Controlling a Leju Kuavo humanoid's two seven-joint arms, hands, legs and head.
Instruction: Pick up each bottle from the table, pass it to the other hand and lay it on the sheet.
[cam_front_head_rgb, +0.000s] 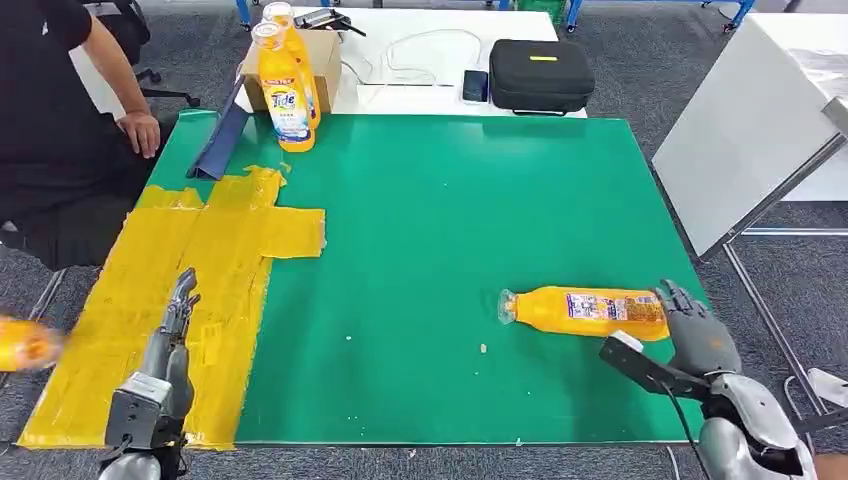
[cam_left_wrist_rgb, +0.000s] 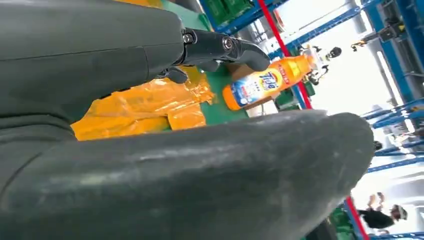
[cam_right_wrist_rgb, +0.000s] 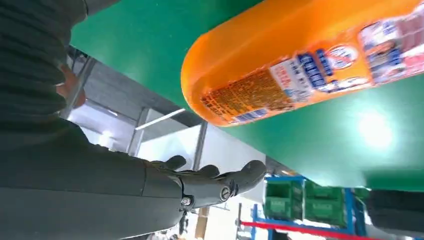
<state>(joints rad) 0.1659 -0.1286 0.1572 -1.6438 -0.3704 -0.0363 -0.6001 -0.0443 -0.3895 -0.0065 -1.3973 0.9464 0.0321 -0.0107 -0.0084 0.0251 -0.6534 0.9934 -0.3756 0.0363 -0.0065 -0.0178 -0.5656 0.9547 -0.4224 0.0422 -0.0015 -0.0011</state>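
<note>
An orange bottle (cam_front_head_rgb: 585, 310) lies on its side on the green table (cam_front_head_rgb: 450, 220) at the front right; its base end and label fill much of the right wrist view (cam_right_wrist_rgb: 300, 65). My right hand (cam_front_head_rgb: 700, 330) hovers just past the bottle's base, fingers apart and empty, not touching it. My left hand (cam_front_head_rgb: 170, 330) is stretched flat over the yellow sheet (cam_front_head_rgb: 200, 260), holding nothing. Two upright orange bottles (cam_front_head_rgb: 285, 85) stand at the far left of the table, one seen in the left wrist view (cam_left_wrist_rgb: 265, 80). A blurred orange bottle (cam_front_head_rgb: 25, 345) sits at the left edge, off the table.
A person in black (cam_front_head_rgb: 60, 120) sits at the far left with a hand near the table corner. A cardboard box (cam_front_head_rgb: 325, 60), a black case (cam_front_head_rgb: 540, 72) and cables lie on the white table behind. A white board (cam_front_head_rgb: 740, 130) leans at the right.
</note>
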